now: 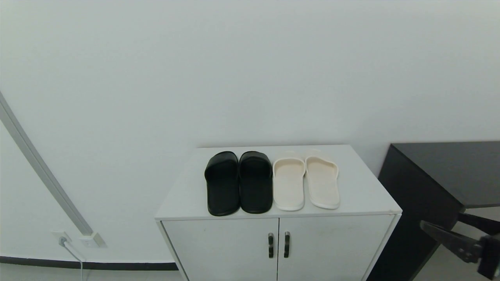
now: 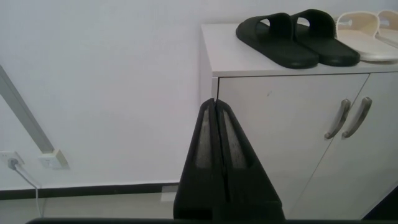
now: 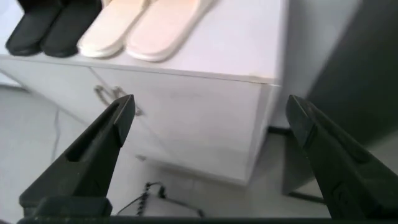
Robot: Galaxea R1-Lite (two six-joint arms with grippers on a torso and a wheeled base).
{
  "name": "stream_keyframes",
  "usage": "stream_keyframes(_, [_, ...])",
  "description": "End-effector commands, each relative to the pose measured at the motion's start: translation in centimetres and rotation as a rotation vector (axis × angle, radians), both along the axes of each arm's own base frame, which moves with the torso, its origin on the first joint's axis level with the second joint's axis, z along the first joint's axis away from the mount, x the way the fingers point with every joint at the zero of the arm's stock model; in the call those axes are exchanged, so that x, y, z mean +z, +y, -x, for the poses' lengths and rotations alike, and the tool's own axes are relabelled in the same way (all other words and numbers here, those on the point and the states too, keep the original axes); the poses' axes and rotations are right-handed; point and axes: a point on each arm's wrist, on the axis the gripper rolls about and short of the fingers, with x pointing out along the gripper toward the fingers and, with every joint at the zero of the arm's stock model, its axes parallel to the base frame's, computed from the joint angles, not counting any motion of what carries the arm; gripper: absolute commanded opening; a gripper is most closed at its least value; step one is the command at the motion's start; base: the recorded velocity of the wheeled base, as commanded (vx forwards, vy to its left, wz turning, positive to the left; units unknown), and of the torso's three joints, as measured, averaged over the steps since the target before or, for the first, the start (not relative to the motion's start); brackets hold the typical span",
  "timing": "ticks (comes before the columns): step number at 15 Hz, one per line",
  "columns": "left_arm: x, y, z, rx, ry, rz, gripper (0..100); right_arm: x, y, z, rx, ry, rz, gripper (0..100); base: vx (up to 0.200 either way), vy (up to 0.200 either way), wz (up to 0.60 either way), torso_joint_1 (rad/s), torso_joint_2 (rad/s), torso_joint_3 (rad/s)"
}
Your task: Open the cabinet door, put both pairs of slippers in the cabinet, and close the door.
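head view: pair of black moulded slippers (image 1: pixel 238 182) beside pair of cream moulded slippers (image 1: pixel 306 182), on top of white two-door cabinet (image 1: pixel 218 246), doors shut.
left wrist view: left gripper (image 2: pixel 215 104) pressed together, empty.
right wrist view: right gripper (image 3: pixel 210 102) spread wide, empty. slippers likely light and flexible; pinch at the strap.

Bright, even, diffuse light washes the wall (image 1: pixel 250 70). The black slippers (image 1: pixel 222 187) and white slippers (image 1: pixel 289 187) cast only faint, soft shadows on the cabinet (image 1: pixel 363 191) top. At three o'clock in the head view, the black table (image 1: pixel 449 171) stays dark.
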Motion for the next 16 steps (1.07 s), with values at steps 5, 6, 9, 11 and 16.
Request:
stream_keyframes(5, [0.0,0.0,0.0,0.001,0.001,0.001,0,0.9,11.3,-6.6,0.045,0.063,-0.007,100,0.000,0.000,0.00,0.000,0.00,0.000])
stream_keyframes(6, [0.0,0.0,0.0,-0.001,0.001,0.001,0,1.2,12.4,-7.2,0.038,0.050,-0.011,100,0.000,0.000,0.00,0.000,0.00,0.000])
stream_keyframes(9, [0.0,0.0,0.0,-0.001,0.003,0.001,0,1.0,15.5,-9.4,-0.005,0.030,0.014,100,0.000,0.000,0.00,0.000,0.00,0.000])
stream_keyframes(11, [0.0,0.0,0.0,-0.001,0.003,0.001,0,0.9,16.3,-10.2,-0.036,0.017,0.021,100,0.000,0.000,0.00,0.000,0.00,0.000])
stream_keyframes(16, [0.0,0.0,0.0,-0.001,0.003,0.001,0,-1.5,20.1,-14.6,-0.151,-0.039,0.052,100,0.000,0.000,0.00,0.000,0.00,0.000])
